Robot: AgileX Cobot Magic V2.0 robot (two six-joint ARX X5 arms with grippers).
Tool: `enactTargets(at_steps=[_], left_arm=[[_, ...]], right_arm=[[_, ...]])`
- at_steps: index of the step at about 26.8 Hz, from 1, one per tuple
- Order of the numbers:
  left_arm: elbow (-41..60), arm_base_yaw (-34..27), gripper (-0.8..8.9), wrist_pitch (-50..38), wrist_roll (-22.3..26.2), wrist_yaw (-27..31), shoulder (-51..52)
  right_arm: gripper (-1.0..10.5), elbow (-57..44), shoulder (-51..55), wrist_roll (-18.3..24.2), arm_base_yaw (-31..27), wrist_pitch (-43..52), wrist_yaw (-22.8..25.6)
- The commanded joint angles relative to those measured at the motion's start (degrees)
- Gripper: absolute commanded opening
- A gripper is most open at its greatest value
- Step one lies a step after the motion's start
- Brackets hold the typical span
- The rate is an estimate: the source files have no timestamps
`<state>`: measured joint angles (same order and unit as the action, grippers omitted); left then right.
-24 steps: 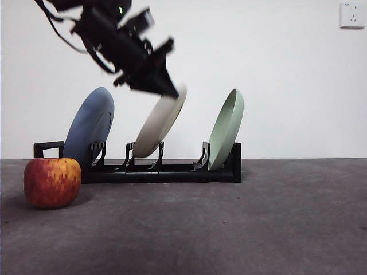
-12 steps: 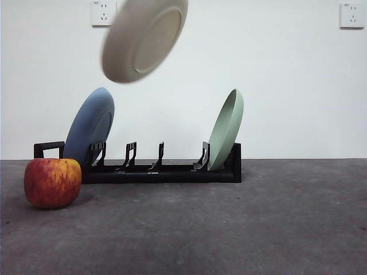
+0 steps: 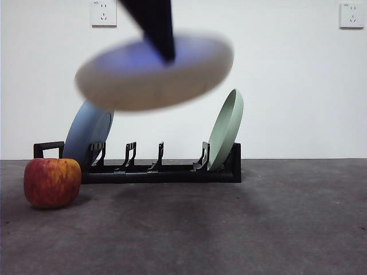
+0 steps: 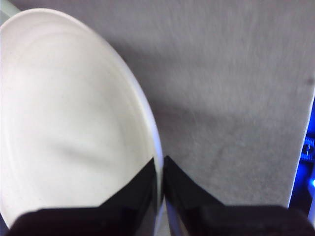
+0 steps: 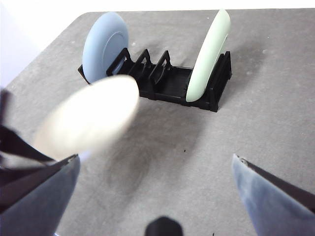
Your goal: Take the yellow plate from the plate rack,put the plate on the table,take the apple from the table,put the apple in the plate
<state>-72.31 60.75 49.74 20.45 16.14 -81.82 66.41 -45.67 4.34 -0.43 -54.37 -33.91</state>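
Plate [image 3: 155, 74]: lower and flatter than half a second ago, airborne before the rack [image 3: 160, 171]. Left gripper [image 4: 161, 169]: jaws clamp its rim. Right gripper [image 5: 157, 196]: jaws wide, waiting. Step: setting down. Next: lower level onto the table [image 3: 258, 229], clear of the apple [image 3: 51, 182].

Yellow plate [image 3: 155, 71] lifted off plate rack [image 3: 160, 169], tipped near-flat, lower now; left gripper [image 4: 160, 172] fingers pinching rim.

We saw the held plate [image 3: 155, 71] above the table [image 3: 258, 223], before the rack [image 3: 160, 169]; the apple [image 3: 51, 182] sat at the rack's 8 o'clock.
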Motion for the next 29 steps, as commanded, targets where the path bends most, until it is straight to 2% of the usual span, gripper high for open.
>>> enactTargets(at_steps=[1,3,7,23,26,29], left_arm=[[5.05,1.42,-0.05,-4.87,-1.20,2.08,-1.38],[8.37,2.75,-0.05,-8.63,-1.68,4.55,-3.02],[10.64,4.50,-0.05,-12.11,-2.25,4.96,-6.99],[10.86,5.33,-0.06,-18.08,-4.98,6.43,-20.33],[10.86,5.18,-0.04,-17.35,-6.51,5.38,-21.49],[10.86,4.96,0.19,-17.03,-7.08,1.88,-21.68]], right_arm=[[5.3,0.17,0.02,0.42,0.09,0.35,-0.22],[5.3,0.17,-0.11,0.39,0.09,0.37,-0.22],[5.3,0.17,-0.61,0.39,0.09,0.31,-0.33],[5.3,0.17,-0.72,0.39,0.09,0.33,-0.63],[5.3,0.17,-0.72,0.39,0.09,0.33,-0.63],[5.3,0.17,-0.76,0.39,0.09,0.33,-0.63]])
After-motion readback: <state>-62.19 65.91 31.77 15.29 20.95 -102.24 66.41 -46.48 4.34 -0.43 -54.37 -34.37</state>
